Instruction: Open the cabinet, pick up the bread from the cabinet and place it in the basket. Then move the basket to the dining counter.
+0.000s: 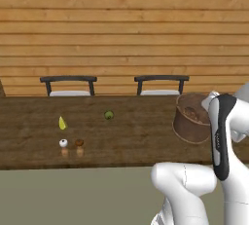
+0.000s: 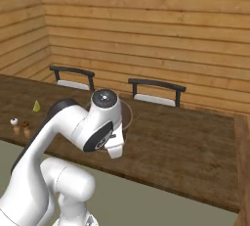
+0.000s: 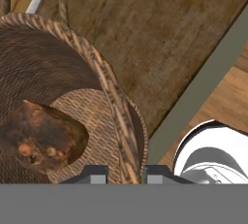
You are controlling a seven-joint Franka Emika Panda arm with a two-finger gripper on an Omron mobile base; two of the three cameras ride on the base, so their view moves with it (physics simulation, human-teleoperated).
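- A wall of light wood planks stands behind a long brown tabletop (image 1: 121,121), and two black chairs (image 1: 68,84) with white seats are tucked in on its far side.
- The basket (image 1: 190,121) is at the tabletop, near its right end in the left base view, just in front of the arm.
- The bread (image 3: 41,138) lies inside the basket, on its woven floor, seen from the hand view.
- The hand (image 3: 125,172) is pinched narrow on the basket's rim, one finger inside the wall and one outside.
- I think this is the last step: bringing the basket to the dining tabletop.
- I cannot tell if the basket's base is touching the wood or hanging just above it.
- Next, the hand should set it down flat, let go, and lift away slowly so the basket does not tip.
- A little green ball (image 1: 109,115), a yellow thing (image 1: 62,122) and two small shakers (image 1: 71,146) sit well away to the left.
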